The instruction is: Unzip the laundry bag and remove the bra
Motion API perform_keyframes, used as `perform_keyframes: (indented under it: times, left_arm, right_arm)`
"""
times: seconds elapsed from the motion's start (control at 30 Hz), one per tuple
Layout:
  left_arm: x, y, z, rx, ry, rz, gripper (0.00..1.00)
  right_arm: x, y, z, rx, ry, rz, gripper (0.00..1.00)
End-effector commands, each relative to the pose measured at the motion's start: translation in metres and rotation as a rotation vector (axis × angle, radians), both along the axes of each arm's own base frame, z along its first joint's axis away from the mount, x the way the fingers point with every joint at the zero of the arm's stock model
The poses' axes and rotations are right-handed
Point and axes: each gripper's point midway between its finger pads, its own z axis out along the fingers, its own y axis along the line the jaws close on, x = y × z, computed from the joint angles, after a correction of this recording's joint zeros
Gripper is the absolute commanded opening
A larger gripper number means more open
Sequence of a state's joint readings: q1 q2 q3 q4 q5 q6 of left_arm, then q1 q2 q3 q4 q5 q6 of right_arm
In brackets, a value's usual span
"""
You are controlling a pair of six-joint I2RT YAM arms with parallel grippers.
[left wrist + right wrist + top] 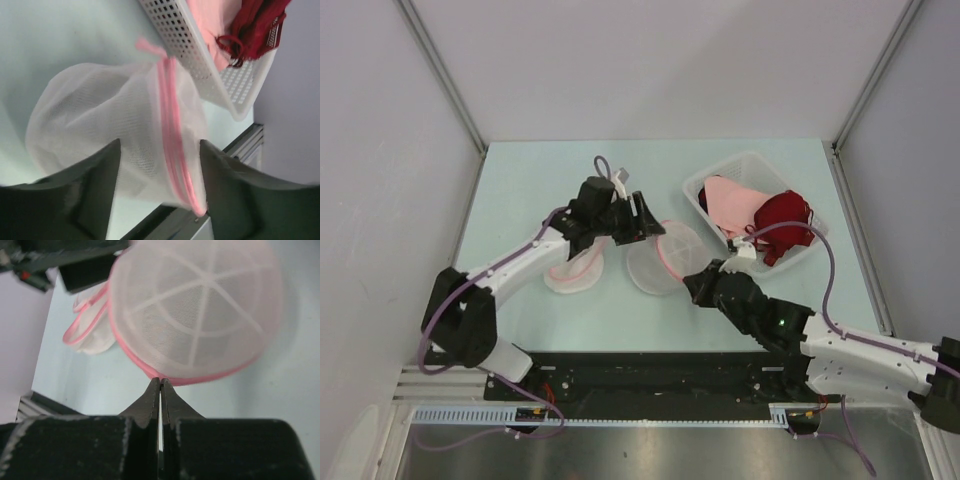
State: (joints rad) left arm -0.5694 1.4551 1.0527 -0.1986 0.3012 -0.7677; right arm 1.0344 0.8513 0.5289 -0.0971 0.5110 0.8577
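Observation:
The laundry bag (655,265) is held up over mid-table, a white mesh pouch with pink zipper trim (172,130). A second mesh part (570,272) with a pink loop rests under my left arm. My left gripper (642,222) hovers over the bag. In the left wrist view its fingers stand apart, and the mesh (100,110) fills the gap at the left gripper (160,145). My right gripper (692,283) is shut, and the right gripper (160,380) tips meet right at the pink rim of the round ribbed face (195,310). The bra is hidden.
A white slotted basket (750,158) stands at the back right, holding a pale pink garment (730,200) and a dark red garment (785,215). The same basket (180,30) is close behind the bag. Grey walls enclose the table on three sides.

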Motion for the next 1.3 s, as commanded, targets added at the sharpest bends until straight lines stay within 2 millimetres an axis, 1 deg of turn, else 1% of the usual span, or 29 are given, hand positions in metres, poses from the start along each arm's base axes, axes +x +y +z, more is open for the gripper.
perform_keyframes:
  times: [0.0, 0.03, 0.07, 0.1, 0.13, 0.17, 0.2, 0.23, 0.27, 0.33, 0.37, 0.43, 0.47, 0.6, 0.67, 0.7, 0.77, 0.87, 0.9, 0.93, 0.97, 1.0, 1.03, 1.1, 1.13, 1.2, 1.23, 1.27]
  left_arm:
    - [0.010, -0.013, 0.029, -0.017, -0.066, -0.076, 0.81]
    - [0.008, -0.007, 0.029, 0.007, -0.065, -0.062, 0.92]
    - [0.005, 0.000, 0.031, 0.031, -0.084, -0.053, 0.98]
    - [0.001, 0.007, 0.045, 0.033, -0.122, -0.038, 0.99]
    - [-0.004, 0.019, 0.045, 0.068, -0.123, -0.008, 1.00]
    - [-0.011, 0.026, 0.039, 0.086, -0.118, -0.004, 1.00]
    - [-0.016, 0.031, 0.038, 0.089, -0.118, 0.005, 1.00]
    - [-0.025, 0.035, 0.048, 0.066, -0.139, 0.008, 1.00]
    - [-0.034, 0.037, 0.036, 0.053, -0.111, 0.004, 1.00]
    - [-0.047, 0.034, 0.038, -0.012, -0.085, -0.009, 1.00]
    - [-0.056, 0.027, 0.031, -0.047, -0.070, -0.041, 1.00]
    - [-0.062, 0.019, 0.028, -0.091, -0.054, -0.052, 1.00]
    - [-0.068, 0.013, 0.020, -0.093, -0.038, -0.070, 0.99]
    - [-0.070, -0.005, 0.008, -0.100, 0.012, -0.101, 0.98]
    - [-0.068, -0.010, 0.008, -0.104, 0.022, -0.094, 0.96]
    - [-0.063, -0.013, 0.005, -0.105, 0.019, -0.083, 0.94]
    - [-0.060, -0.017, 0.006, -0.123, 0.023, -0.077, 0.92]
    - [-0.056, -0.026, 0.003, -0.116, 0.028, -0.077, 0.87]
    - [-0.056, -0.030, -0.003, -0.109, 0.045, -0.086, 0.81]
    - [-0.055, -0.033, -0.003, -0.110, 0.046, -0.093, 0.77]
    - [-0.056, -0.033, -0.005, -0.105, 0.059, -0.093, 0.68]
    - [-0.056, -0.035, -0.005, -0.110, 0.072, -0.095, 0.40]
    - [-0.058, -0.037, -0.002, -0.122, 0.066, -0.107, 0.26]
    - [-0.058, -0.034, 0.003, -0.119, 0.048, -0.106, 0.00]
    - [-0.055, -0.030, 0.012, -0.114, 0.020, -0.087, 0.00]
    - [-0.054, -0.023, 0.014, -0.086, 0.007, -0.080, 0.00]
    - [-0.053, -0.019, 0.022, -0.097, -0.010, -0.079, 0.00]
    - [-0.053, -0.016, 0.023, -0.096, -0.009, -0.078, 0.00]
  right_arm:
    - [0.002, 0.024, 0.026, 0.039, -0.044, -0.022, 0.00]
    - [0.003, 0.026, 0.020, 0.031, -0.029, -0.027, 0.00]
    - [0.004, 0.026, 0.017, 0.028, -0.024, -0.036, 0.00]
    - [0.005, 0.025, 0.017, 0.028, -0.024, -0.045, 0.00]
    - [0.008, 0.025, 0.016, 0.027, -0.024, -0.052, 0.00]
    - [0.009, 0.025, 0.015, 0.025, -0.022, -0.054, 0.00]
    - [0.010, 0.026, 0.015, 0.026, -0.023, -0.046, 0.00]
    - [0.013, 0.025, 0.016, 0.026, -0.026, -0.051, 0.00]
    - [0.015, 0.025, 0.016, 0.026, -0.028, -0.049, 0.00]
    - [0.016, 0.026, 0.014, 0.026, -0.021, -0.044, 0.00]
    - [0.017, 0.025, 0.014, 0.028, -0.021, -0.048, 0.00]
    - [0.017, 0.026, 0.014, 0.023, -0.021, -0.040, 0.00]
    - [0.018, 0.026, 0.014, 0.025, -0.022, -0.041, 0.00]
    - [0.017, 0.027, 0.012, 0.020, -0.018, -0.033, 0.00]
    - [0.017, 0.027, 0.012, 0.021, -0.016, -0.034, 0.00]
    - [0.016, 0.027, 0.011, 0.025, -0.013, -0.037, 0.00]
    - [0.016, 0.027, 0.010, 0.022, -0.010, -0.043, 0.00]
    - [0.016, 0.027, 0.010, 0.021, -0.011, -0.044, 0.00]
    - [0.016, 0.027, 0.010, 0.021, -0.010, -0.041, 0.00]
    - [0.016, 0.028, 0.009, 0.017, -0.010, -0.040, 0.00]
    - [0.016, 0.029, 0.009, 0.017, -0.012, -0.036, 0.00]
    - [0.016, 0.028, 0.009, 0.013, -0.013, -0.036, 0.00]
    - [0.015, 0.023, 0.007, 0.000, -0.003, -0.047, 0.00]
    - [0.018, 0.011, 0.002, -0.021, 0.002, -0.084, 0.00]
    - [0.022, 0.002, 0.000, -0.031, 0.005, -0.111, 0.00]
    - [0.024, -0.016, -0.010, -0.044, 0.007, -0.144, 0.00]
    - [0.034, -0.033, -0.018, -0.057, 0.017, -0.194, 0.00]
    - [0.032, -0.043, -0.029, -0.063, 0.040, -0.200, 0.00]
